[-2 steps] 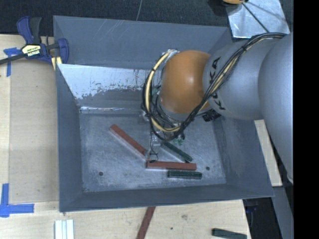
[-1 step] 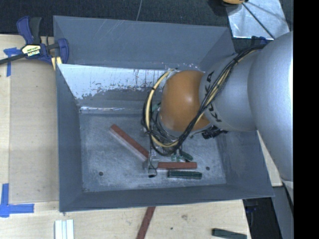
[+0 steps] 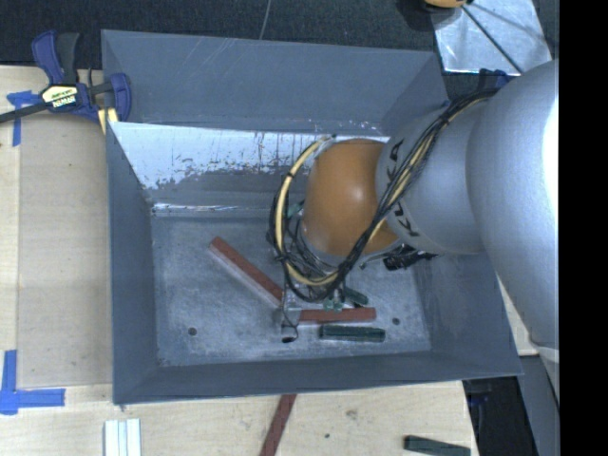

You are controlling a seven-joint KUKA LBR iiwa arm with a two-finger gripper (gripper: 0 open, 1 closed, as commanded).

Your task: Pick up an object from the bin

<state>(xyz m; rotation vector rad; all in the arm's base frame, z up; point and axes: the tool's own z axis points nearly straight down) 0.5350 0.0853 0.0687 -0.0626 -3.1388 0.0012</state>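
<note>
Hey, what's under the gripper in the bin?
A long reddish-brown strip runs diagonally across the bin floor, its lower end hidden beneath the gripper. Beside it lie a shorter reddish bar and a dark bar. The orange wrist cover hides whatever else lies underneath.

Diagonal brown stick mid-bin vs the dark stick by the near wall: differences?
Colour: the brown stick is reddish brown, the dark stick nearly black. Pose: the brown stick lies diagonally across the bin floor, the dark stick runs along the near wall. Length: the brown stick looks longer than the dark stick. Both are slim, straight and lie flat.
</note>
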